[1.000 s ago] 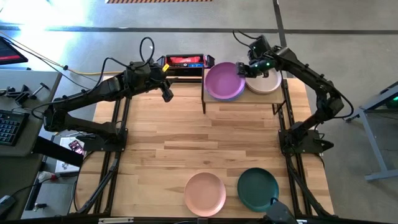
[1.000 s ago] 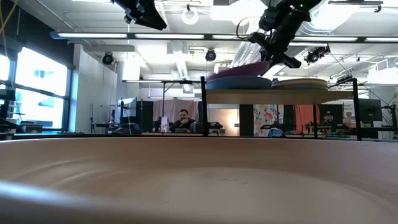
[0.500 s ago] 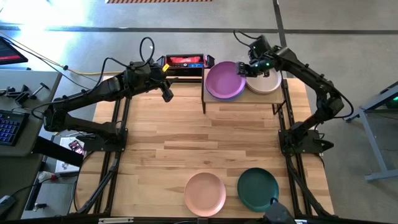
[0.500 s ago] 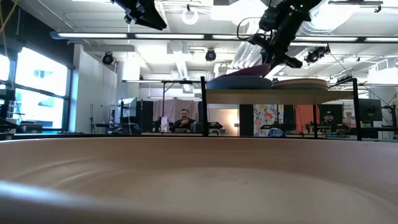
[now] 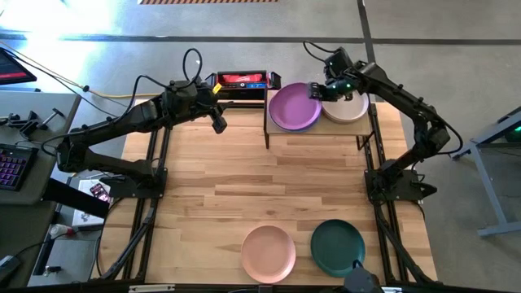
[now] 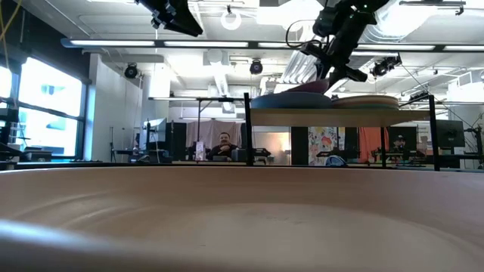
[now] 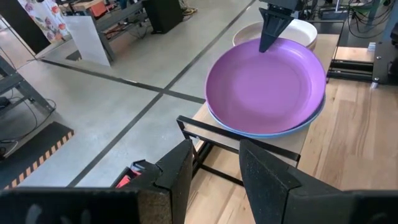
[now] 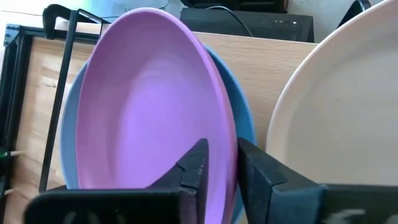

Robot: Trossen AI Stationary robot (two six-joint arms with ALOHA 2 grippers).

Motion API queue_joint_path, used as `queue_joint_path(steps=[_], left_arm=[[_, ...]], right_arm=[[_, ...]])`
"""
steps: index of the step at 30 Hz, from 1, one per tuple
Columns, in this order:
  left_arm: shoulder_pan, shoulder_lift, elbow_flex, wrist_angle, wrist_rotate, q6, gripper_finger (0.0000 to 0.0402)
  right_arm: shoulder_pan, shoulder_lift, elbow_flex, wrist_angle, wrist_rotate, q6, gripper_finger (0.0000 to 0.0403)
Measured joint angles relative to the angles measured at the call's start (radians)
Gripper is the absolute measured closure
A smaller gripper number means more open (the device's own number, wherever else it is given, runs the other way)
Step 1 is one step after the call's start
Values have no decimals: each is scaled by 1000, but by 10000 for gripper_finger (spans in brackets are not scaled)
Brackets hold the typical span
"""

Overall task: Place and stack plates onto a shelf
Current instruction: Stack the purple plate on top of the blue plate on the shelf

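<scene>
A purple plate (image 5: 294,106) lies on a blue plate (image 8: 245,124) at the left end of the light-wood shelf (image 5: 326,132). A beige plate (image 5: 348,108) lies beside them at the right end. My right gripper (image 5: 317,91) is starting to open on the purple plate, above the gap between the two stacks. My left gripper (image 5: 218,122) is open and empty, raised to the left of the shelf. A peach plate (image 5: 268,252) and a dark teal plate (image 5: 337,247) lie flat on the tabletop near its front edge. My right gripper has the purple plate's right rim (image 8: 225,140) loosely between its two parting fingers, one finger (image 8: 198,163) on the inside of the plate and one (image 8: 258,171) on the outside. The fingers slant down from the far right. The plate's left part rests on the blue plate, and the right rim (image 6: 318,85) is slightly raised.
A red-and-black box (image 5: 242,80) stands at the far edge, left of the shelf. The shelf's black legs (image 5: 267,126) stand on the tabletop. The low view is filled at the bottom by a plate's near rim (image 6: 227,219). A person (image 6: 223,143) sits in the room behind.
My right gripper has started to open on the purple plate. The plate's left side has sunk into the blue plate, while its right side is still raised.
</scene>
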Motion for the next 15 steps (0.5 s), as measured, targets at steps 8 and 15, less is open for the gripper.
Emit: queue_joint_path(steps=[8,15], left_arm=[[0,0,0,0,0,0,280],[0,0,0,0,0,0,280]], right_arm=[[-3,0,1,0,-42,0,327],[-35,0,1,-45,-78,0,327]])
